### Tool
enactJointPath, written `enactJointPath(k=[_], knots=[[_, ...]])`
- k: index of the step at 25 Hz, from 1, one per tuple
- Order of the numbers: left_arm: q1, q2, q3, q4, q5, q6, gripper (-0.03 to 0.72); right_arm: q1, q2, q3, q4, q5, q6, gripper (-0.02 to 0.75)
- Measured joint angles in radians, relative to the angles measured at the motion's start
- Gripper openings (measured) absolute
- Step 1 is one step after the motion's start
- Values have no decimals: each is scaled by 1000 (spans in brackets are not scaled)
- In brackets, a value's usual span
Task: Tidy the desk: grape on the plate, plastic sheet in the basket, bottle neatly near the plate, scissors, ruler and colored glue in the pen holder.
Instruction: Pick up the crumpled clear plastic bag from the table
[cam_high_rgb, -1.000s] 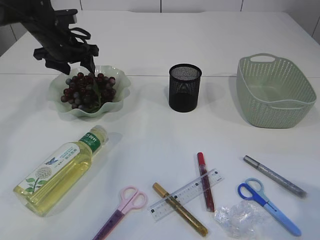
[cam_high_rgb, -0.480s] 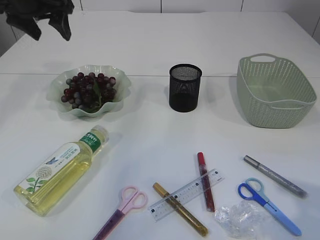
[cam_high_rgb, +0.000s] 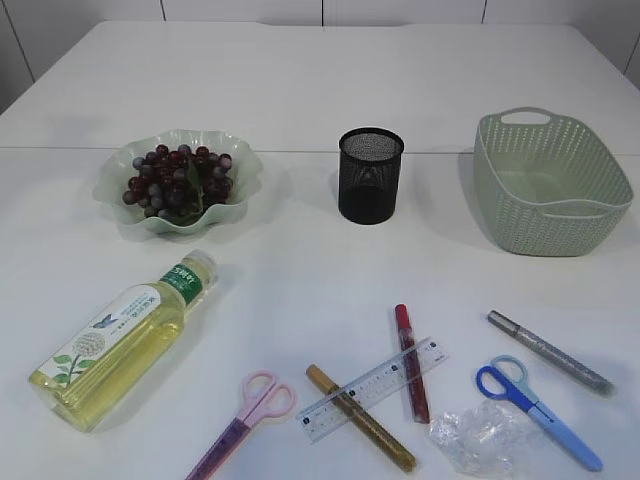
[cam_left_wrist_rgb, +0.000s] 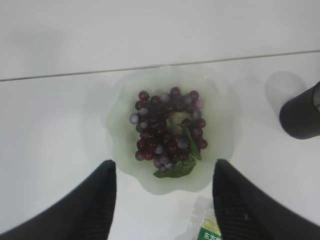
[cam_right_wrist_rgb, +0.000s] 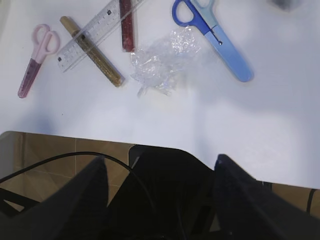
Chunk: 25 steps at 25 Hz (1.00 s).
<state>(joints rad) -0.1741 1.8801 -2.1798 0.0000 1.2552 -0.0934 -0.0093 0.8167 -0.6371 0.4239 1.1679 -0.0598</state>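
Office-like white desk (cam_high_rgb: 300, 90), stationery

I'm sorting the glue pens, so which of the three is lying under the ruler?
The gold glue pen: the clear ruler crosses over it. The red one lies on top of the ruler, and the silver one lies apart.

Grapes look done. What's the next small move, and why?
Probably send the right gripper forward toward the crumpled clear plastic sheet. The dark grape bunch already sits on the pale green scalloped plate, the plastic lies just ahead of those open, empty jaws, and the green woven basket is on that side.
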Motion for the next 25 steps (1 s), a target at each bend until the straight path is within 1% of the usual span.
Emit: enactJointPath(k=[3, 6, 8, 11, 12, 14, 17, 19, 21, 23, 25], knots=[[0, -51, 12, 0, 3, 0, 442, 0, 44, 0, 18, -9, -31, 512], [0, -117, 90, 0, 4, 0, 441, 4, 99, 0, 69, -35, -95, 512], [0, -167, 159, 0, 5, 0, 441, 29, 134, 0, 98, -68, -124, 512], [0, -226, 247, 9, 7, 0, 440, 102, 189, -2, 138, -113, -141, 512], [0, -241, 268, 16, 8, 0, 440, 114, 205, -2, 157, -123, -143, 512], [0, -264, 289, 22, 9, 2, 440, 123, 228, -4, 178, -143, -148, 512], [0, -295, 292, 28, 9, 2, 440, 124, 254, -8, 175, -175, -182, 512], [0, -316, 293, 29, 9, 2, 440, 124, 278, -12, 157, -182, -212, 512], [0, -335, 293, 30, 9, 2, 439, 146, 304, -30, 113, -182, -223, 512], [0, -353, 293, 30, 9, 2, 439, 191, 335, -68, 24, -182, -189, 512], [0, -365, 293, 30, 9, 2, 439, 265, 369, -124, -94, -173, -99, 512]])
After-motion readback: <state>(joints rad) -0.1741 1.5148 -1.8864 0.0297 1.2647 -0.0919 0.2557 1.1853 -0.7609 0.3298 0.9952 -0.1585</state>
